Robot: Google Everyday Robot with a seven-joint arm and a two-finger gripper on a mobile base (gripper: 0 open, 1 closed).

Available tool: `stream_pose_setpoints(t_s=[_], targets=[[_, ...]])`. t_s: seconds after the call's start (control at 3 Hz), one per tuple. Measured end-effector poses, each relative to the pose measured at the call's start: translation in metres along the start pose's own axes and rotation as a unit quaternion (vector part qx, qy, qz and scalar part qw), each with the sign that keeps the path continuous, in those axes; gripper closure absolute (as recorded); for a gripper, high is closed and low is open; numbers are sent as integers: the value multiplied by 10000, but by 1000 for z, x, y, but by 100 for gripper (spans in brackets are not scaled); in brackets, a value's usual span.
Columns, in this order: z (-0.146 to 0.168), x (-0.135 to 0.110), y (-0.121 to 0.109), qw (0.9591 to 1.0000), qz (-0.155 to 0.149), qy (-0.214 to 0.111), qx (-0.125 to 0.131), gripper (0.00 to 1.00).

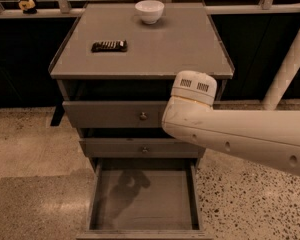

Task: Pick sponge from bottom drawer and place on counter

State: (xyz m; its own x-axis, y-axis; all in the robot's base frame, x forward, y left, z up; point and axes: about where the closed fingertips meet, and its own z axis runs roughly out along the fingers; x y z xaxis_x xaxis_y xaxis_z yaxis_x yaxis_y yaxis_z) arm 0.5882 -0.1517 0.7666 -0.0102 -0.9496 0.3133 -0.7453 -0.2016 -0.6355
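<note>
The bottom drawer (142, 201) is pulled open at the foot of the cabinet; its grey floor shows only a dark shadow. No sponge shows in it or anywhere else in view. The counter (160, 51) is the flat grey cabinet top. My white arm (240, 134) reaches in from the right, and its capped joint (192, 89) stands in front of the top drawer. My gripper is hidden behind the arm.
A white bowl (149, 11) stands at the back of the counter and a dark bar with pale markings (109, 46) lies at its left. The two upper knobbed drawers (142, 116) are slightly open. A white post (290, 64) stands at the right.
</note>
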Motion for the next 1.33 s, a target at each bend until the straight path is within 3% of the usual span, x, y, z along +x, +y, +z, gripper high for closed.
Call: stream_pose_setpoints(t_s=[0.33,0.67,1.0,1.33], targets=[[6,-21,-42,9982,-435,-292,283,100],[0,-46,-110,9901,-1014,-517,821,100],[-18,-57,-185,9810,-1201,-493,1445,100],[-17,-55,-185,9813,-1181,-494,1437,100]])
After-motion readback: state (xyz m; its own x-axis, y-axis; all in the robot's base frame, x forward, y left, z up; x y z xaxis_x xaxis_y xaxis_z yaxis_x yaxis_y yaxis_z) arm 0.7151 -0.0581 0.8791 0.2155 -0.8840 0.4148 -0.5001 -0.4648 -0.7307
